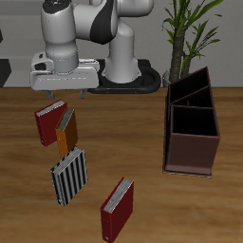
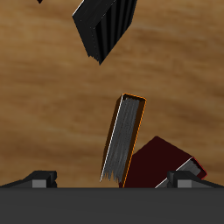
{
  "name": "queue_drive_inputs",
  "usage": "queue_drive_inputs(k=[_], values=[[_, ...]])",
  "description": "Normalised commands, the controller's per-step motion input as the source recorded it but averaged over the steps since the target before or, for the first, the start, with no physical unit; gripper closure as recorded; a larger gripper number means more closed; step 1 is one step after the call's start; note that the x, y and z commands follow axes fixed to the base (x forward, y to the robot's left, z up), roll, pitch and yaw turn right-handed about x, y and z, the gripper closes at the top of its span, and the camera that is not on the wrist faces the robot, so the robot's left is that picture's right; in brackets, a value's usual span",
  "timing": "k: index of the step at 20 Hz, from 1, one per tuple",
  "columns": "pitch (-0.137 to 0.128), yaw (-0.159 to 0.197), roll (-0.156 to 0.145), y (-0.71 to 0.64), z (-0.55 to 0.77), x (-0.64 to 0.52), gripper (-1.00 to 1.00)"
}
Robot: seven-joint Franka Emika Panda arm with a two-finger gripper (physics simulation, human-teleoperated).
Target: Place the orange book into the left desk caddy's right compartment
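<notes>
The orange book (image 1: 66, 133) stands on edge on the table, close beside a red book (image 1: 48, 122). In the wrist view the orange book (image 2: 128, 140) shows its pale page edges, with the red book (image 2: 164, 157) beside it. My gripper (image 1: 66, 94) hangs open and empty above these two books, not touching them; its fingertips (image 2: 40, 178) stand wide apart. The left desk caddy (image 1: 193, 154) is a dark maroon box across the table. Its largest section, the right compartment (image 1: 195, 122), is at the end nearest the table's front edge and is empty.
A black-and-white striped book (image 1: 69, 177) stands just in front of the orange book and also shows in the wrist view (image 2: 108, 26). Another red book (image 1: 118, 209) stands near the front edge. A potted plant (image 1: 190, 33) rises behind the caddy.
</notes>
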Motion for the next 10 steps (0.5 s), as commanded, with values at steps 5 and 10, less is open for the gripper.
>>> queue_drive_inputs(k=[5, 10], values=[[0.018, 0.033, 0.021, -0.09, -0.17, 0.1, -1.0], [0.006, 0.021, 0.02, 0.0, -0.1, 0.06, -1.0]])
